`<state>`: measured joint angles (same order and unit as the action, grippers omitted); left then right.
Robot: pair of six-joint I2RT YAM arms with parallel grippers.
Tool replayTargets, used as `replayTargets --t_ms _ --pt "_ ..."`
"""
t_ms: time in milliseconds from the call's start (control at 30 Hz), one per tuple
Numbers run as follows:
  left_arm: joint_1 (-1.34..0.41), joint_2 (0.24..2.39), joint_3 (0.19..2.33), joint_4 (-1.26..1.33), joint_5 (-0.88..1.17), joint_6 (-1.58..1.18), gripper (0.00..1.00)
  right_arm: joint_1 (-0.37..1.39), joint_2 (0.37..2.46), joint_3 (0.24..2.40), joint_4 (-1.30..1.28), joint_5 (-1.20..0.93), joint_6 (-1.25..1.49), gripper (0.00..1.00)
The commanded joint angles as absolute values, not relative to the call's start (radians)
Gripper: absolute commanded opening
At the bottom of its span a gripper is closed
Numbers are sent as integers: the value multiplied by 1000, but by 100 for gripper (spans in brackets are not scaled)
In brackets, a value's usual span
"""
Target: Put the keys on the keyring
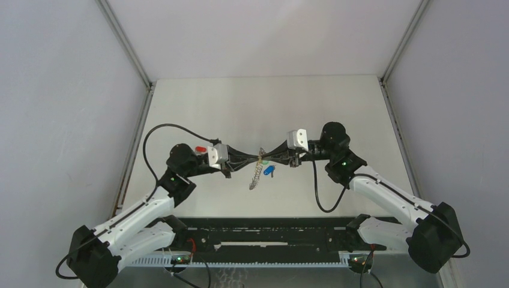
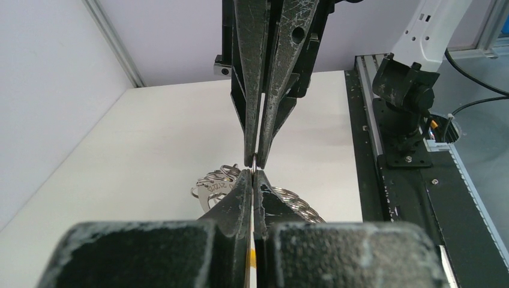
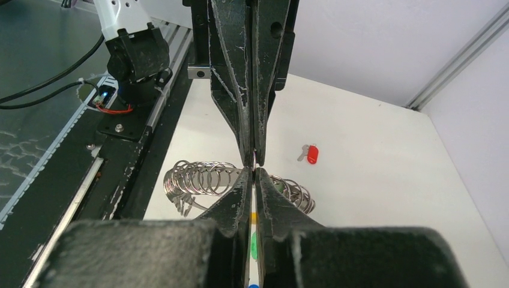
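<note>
My left gripper (image 1: 256,159) and right gripper (image 1: 269,160) meet tip to tip above the table's middle, both shut on the thin keyring (image 1: 262,161). Its silvery chain (image 1: 256,177) trails toward the near edge. In the left wrist view my left gripper (image 2: 252,174) pinches the ring edge-on, with the right fingers (image 2: 264,90) coming in from above and the chain loops (image 2: 215,182) behind. The right wrist view shows the right gripper (image 3: 254,173) shut the same way, a yellow tab (image 3: 254,217) showing through the gap. The blue key (image 1: 268,170) sits just under the right fingertips. The red key (image 3: 311,154) lies apart on the table (image 1: 201,149).
A black rail (image 1: 270,231) with both arm bases runs along the near edge. The right arm's base (image 2: 408,114) and the left arm's base (image 3: 135,60) stand beside it. Grey walls and metal frame posts (image 1: 129,48) bound the white table (image 1: 264,108).
</note>
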<state>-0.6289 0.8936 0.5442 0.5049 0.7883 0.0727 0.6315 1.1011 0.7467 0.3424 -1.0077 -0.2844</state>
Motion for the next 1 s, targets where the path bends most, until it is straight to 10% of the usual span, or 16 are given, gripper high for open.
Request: replayTargets --t_ms 0,600,967 --pt "-626 863 567 574 794 75 1 647 1108 795 289 -991 -320 0" --pt "-626 864 555 558 776 79 25 655 1105 776 499 -1013 -189 0" --pt "-628 862 551 550 756 90 17 647 1091 762 542 -1011 -162 0"
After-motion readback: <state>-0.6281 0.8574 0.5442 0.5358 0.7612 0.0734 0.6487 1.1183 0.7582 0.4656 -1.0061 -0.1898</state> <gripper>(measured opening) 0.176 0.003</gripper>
